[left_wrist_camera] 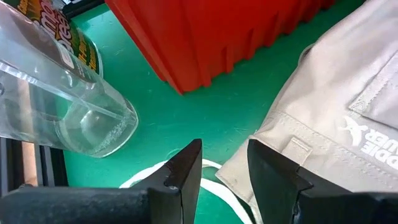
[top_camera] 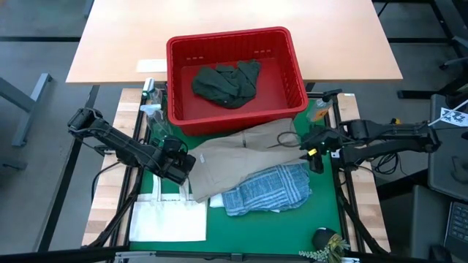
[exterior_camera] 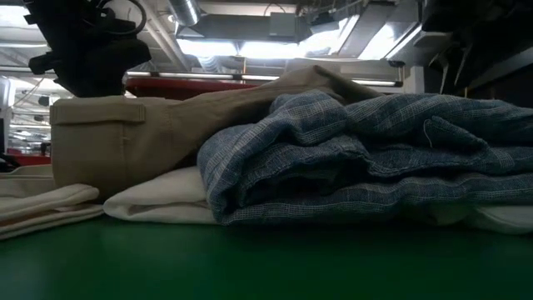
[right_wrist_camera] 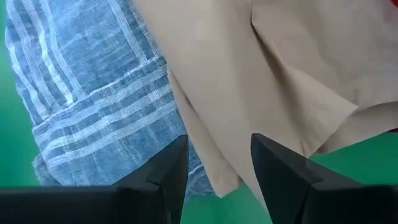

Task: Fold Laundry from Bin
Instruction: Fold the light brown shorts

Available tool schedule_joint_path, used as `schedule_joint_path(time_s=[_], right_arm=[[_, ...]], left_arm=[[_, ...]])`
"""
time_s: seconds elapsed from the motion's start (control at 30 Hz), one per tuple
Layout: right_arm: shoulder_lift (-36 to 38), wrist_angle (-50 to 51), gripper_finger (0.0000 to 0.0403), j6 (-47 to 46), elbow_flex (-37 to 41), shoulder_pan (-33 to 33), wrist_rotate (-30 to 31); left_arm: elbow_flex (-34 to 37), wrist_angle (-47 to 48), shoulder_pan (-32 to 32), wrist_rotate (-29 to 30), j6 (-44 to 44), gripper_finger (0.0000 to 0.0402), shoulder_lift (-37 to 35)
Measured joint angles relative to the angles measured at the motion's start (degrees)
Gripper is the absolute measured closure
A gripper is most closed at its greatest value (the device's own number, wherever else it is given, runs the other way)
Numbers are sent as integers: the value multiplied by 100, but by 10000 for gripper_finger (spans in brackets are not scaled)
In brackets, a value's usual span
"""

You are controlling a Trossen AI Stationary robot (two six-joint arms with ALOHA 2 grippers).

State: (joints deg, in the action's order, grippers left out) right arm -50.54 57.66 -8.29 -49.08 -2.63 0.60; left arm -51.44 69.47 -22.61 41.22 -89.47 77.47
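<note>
White printed letters reading "DIE" over "UER", beside a small white bird logo, show on the waistband of the tan trousers (left_wrist_camera: pixel 348 118); a can behind a clear plastic bottle (left_wrist_camera: pixel 59 99) nearby carries a green label with partial yellow lettering that cannot be read. The trousers, a smooth woven cloth with a belt loop and seamed pocket, lie spread on the green mat (top_camera: pixel 325 204), their upper edge touching the red bin (top_camera: pixel 234 77). That bin, a slotted plastic rectangle, holds one crumpled dark green garment (top_camera: pixel 227 82). A folded blue shirt (top_camera: pixel 267 188) with pale stripes rests partly under the trousers' lower edge, over white cloth (exterior_camera: pixel 158 200). A flat white tote (top_camera: pixel 170 215) lies at the mat's near left corner. The left gripper (left_wrist_camera: pixel 224 168) hovers at the trousers' left end, fingers apart and holding nothing. The right gripper (right_wrist_camera: pixel 217 165) hovers over the trousers' right side, fingers likewise apart and empty. Bare green mat stays free on the right.
</note>
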Motion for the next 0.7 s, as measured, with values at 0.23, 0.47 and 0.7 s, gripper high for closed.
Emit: schedule_joint_path(time_s=[0.23,0.47,0.7], right_arm=[[-308,-150,228,4,224,-126,81],[-636,-417,228,305,400,-112,-288],[-634,-697,228,428,393,-112,-251]], left_arm=[[0,-15,0,8,0,278,0],[-2,-18,0,8,2,278,0],[-2,-18,0,8,0,278,0]])
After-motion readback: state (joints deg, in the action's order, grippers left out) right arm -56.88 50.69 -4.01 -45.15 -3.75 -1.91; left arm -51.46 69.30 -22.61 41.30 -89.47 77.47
